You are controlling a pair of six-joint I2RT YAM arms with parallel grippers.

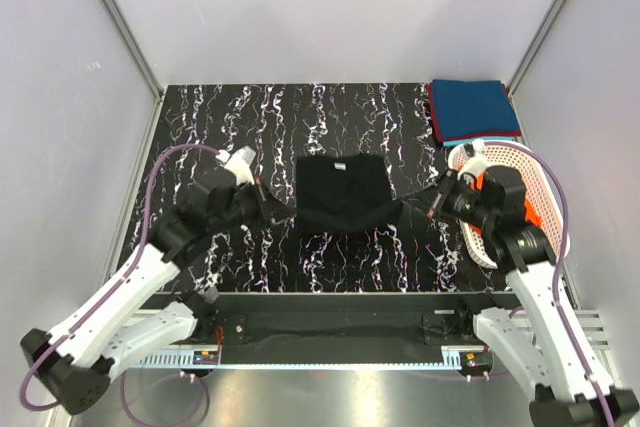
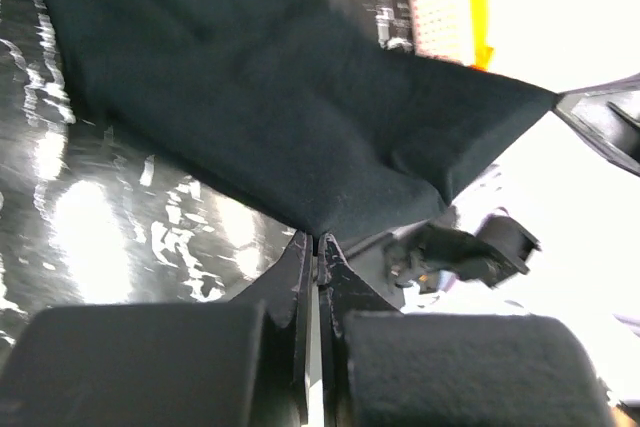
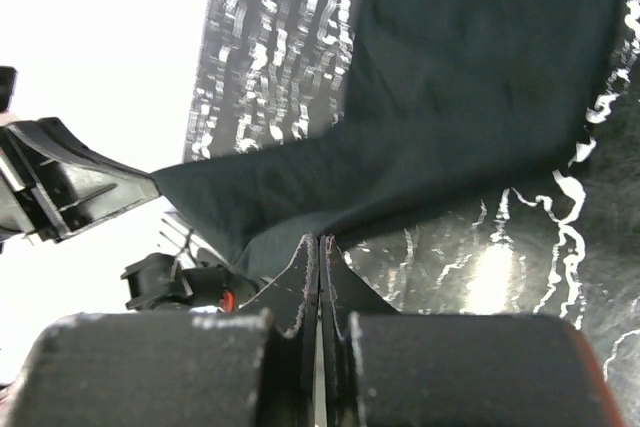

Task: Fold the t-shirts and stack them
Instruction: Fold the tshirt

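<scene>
Left hand (image 1: 290, 215), right hand (image 1: 410, 205) pinch black t-shirt (image 1: 340, 192) (stretched between)

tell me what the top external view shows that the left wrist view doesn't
Only top external: the teal-blue shirt folded on the dark red shirt at the far right corner. Only left wrist: up close, the left fingers pinched shut on a corner of the black shirt. Both: the black shirt stretched between the left gripper and right gripper, over the marbled table.
</scene>
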